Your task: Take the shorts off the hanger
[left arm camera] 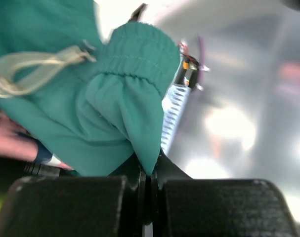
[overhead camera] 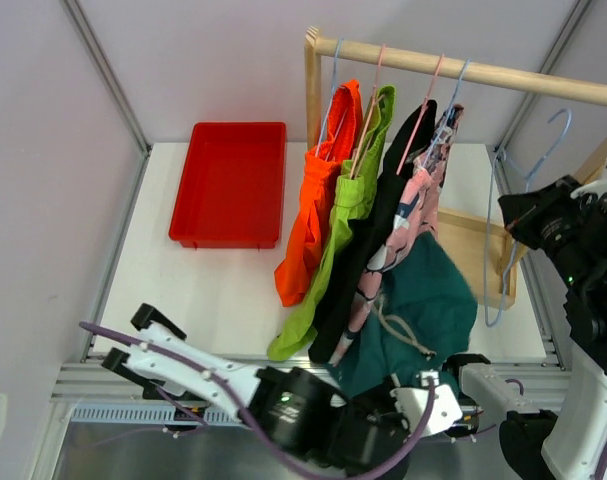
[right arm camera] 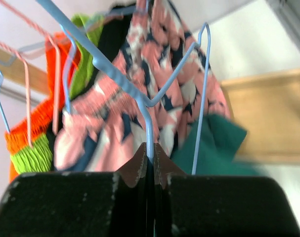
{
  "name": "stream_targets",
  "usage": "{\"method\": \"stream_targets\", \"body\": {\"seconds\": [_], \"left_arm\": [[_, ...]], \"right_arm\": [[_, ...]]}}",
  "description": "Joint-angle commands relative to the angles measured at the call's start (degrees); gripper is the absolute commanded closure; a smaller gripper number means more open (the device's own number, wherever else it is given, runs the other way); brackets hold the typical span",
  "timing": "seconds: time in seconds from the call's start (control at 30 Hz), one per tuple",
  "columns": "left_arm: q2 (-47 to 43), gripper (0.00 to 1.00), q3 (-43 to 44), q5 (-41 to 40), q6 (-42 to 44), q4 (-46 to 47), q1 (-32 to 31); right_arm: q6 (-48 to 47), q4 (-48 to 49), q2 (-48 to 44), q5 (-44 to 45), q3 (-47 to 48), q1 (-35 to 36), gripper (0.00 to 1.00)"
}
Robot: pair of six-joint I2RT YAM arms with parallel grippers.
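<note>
1. A red tray (overhead camera: 228,180) sits in the upper left of the top view on the white table (overhead camera: 183,300), well apart from the clothes.
2. The left arm (overhead camera: 183,370) reaches from the lower left toward the bottom centre. In its wrist view the left gripper (left arm camera: 149,170) has its jaws pressed together on a fold of the dark teal shorts (left arm camera: 115,98). The gathered waistband is just above the pinch, and the pale drawstring (left arm camera: 36,69) loops at the upper left.
3. At the centre of the top view, four pairs hang from wire hangers on the wooden rail (overhead camera: 503,75). From left to right they are the orange shorts (overhead camera: 318,200), the lime green shorts (overhead camera: 345,215), the black shorts (overhead camera: 383,230) and the pink patterned shorts (overhead camera: 425,185). They are packed side by side and touch their neighbours.
4. The dark teal shorts hang lower than these, just right of centre and under the pink pair. Their bottom edge runs down to the lower frame edge, where the left gripper holds them.
5. On the right side, a blue hanger (overhead camera: 498,250) of bare wire has its hook below the rail rather than over it.
6. Farthest right is the right arm. Its wrist view shows the right gripper (right arm camera: 150,157) clamped shut on a straight run of that blue wire, with the pink patterned shorts behind it.
</note>
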Motion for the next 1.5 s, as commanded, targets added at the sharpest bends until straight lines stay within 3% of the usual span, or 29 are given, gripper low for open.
{"method": "stream_targets", "body": {"seconds": [0.0, 0.07, 0.23, 0.4, 0.57, 0.77, 1.0, 1.33, 1.47], "left_arm": [[-3.01, 1.00, 12.39, -11.52, -7.83, -23.02, -4.31], [-1.26, 1.00, 22.55, -15.83, -11.69, -35.69, -5.90], [-6.87, 1.00, 28.32, -18.29, -9.43, -35.55, -9.16], [-12.05, 1.00, 28.84, -25.93, -2.93, -32.04, -8.64], [-17.32, 1.00, 29.73, -29.02, 12.32, -20.46, -7.85], [-20.75, 1.00, 30.87, -30.52, 22.29, -14.46, -1.17], [-27.00, 1.00, 25.17, -27.72, 30.65, -6.99, 14.02], [-24.72, 1.00, 22.26, -9.09, 30.65, -4.62, 41.00], [-22.18, 1.00, 26.29, -1.09, 29.52, -2.15, 58.45]], "right_arm": [[-1.77, 8.18, 2.38, 4.36, 5.41, 0.33, 1.00], [-2.12, 9.85, 4.13, 6.02, 6.64, 0.33, 1.00], [-3.17, 13.71, 7.21, 8.67, 8.76, 0.25, 1.00], [-4.93, 17.67, 10.64, 11.65, 8.58, -0.02, 1.00], [-6.25, 20.66, 13.89, 10.87, 6.92, -2.04, 1.00], [-4.50, 23.21, 16.18, 0.26, 2.53, -11.34, 1.00], [-4.23, 26.46, 13.20, -3.19, -8.18, -14.61, 1.00], [-3.79, 29.10, 8.54, -7.06, -18.30, -16.98, 1.00], [-3.88, 29.72, 8.10, -7.41, -20.33, -17.16, 1.00]]}}
